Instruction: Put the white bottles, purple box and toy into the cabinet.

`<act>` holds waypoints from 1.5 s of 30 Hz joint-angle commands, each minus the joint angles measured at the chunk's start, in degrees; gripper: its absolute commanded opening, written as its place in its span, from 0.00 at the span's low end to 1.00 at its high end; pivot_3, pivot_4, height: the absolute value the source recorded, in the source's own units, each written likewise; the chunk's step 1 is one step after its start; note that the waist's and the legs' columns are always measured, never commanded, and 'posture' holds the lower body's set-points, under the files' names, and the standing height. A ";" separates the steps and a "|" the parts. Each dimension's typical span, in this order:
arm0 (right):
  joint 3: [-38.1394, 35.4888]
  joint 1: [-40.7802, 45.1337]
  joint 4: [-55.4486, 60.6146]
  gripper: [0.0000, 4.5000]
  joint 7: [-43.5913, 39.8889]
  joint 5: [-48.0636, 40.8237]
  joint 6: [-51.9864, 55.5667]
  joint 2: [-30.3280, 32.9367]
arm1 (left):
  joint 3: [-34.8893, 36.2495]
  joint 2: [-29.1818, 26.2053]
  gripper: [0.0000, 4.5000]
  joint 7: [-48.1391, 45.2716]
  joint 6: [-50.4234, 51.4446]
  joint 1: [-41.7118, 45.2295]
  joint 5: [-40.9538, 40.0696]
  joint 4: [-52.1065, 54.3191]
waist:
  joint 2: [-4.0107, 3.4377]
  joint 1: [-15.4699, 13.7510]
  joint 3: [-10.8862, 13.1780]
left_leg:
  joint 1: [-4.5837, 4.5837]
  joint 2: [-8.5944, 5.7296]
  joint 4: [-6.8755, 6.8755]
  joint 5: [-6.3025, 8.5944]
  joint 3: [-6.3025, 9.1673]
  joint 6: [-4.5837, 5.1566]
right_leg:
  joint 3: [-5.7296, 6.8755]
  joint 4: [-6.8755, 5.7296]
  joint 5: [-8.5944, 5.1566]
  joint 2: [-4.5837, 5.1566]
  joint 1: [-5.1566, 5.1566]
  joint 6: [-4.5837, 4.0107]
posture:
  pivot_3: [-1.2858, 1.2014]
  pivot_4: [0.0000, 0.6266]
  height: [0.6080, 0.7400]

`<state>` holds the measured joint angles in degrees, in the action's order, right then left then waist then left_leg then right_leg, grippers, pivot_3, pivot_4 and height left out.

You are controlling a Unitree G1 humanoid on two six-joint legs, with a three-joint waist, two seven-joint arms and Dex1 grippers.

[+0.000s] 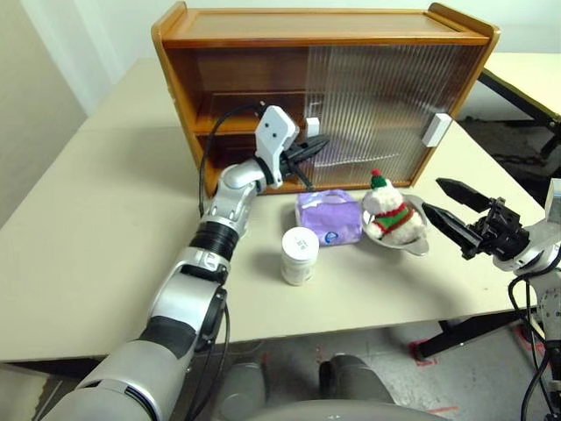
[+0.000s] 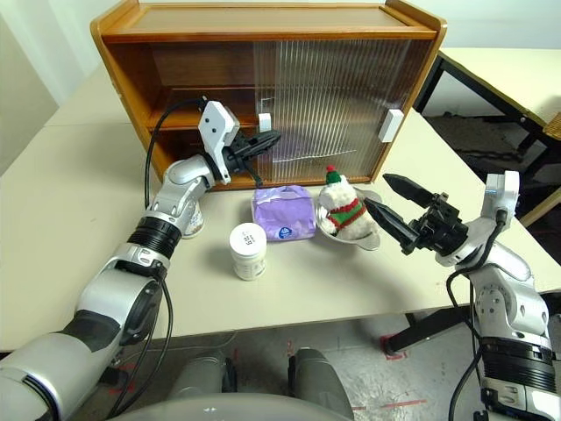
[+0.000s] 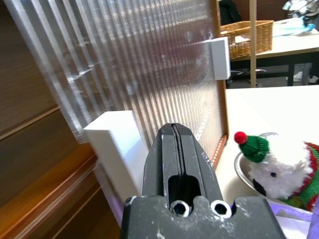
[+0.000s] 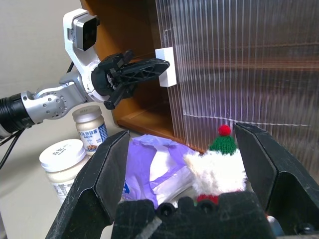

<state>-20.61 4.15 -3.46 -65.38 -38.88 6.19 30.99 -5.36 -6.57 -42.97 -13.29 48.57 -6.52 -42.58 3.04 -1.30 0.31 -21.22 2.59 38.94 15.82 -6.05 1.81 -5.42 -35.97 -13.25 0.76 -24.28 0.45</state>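
Cabinet stands at back of table, w/ both ribbed sliding doors stacked over its right half, left half open showing the shelf. Left gripper reaches toward the doors' left edge, fingers pressed shut w/ nothing between them, tips right at the white handle on that edge; wrist view shows the handle just beyond the closed fingertips. Second white handle sits near the doors' right edge. Right gripper hovers off to the right of the items, jaws spread wide and empty, aimed at the toy; clear of it. Purple box lies in front of cabinet, about mid-table. Metal bowl just right of the box, w/ toy bear sitting upright in it, green hat up, touching the box's right side. One white bottle upright in front of the box, nearer the robot. Other white bottle stands behind the left forearm, close to cabinet's front left corner, mostly hidden from the head views.
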 commanded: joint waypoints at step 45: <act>5.35 8.95 -14.24 1.00 -8.52 3.66 -5.58 -3.29 | 22.07 -25.00 0.82 -10.14 24.96 -50.92 -21.77 44.14 | -0.59 -2.99 0.47 | 0.71 0.17 -0.05 0.16 -0.05 -0.29 | 0.08 -0.90 -1.03 0.30 0.12 -1.16 | 0.59 0.01 1.00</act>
<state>-15.76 13.11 -18.05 -73.70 -35.54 1.06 28.00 18.33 -32.36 -52.62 13.52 -2.22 -29.24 3.16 2.45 -4.29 0.78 -20.50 2.76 38.89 15.98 -6.10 1.52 -5.34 -36.86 -14.27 1.07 -24.13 -0.71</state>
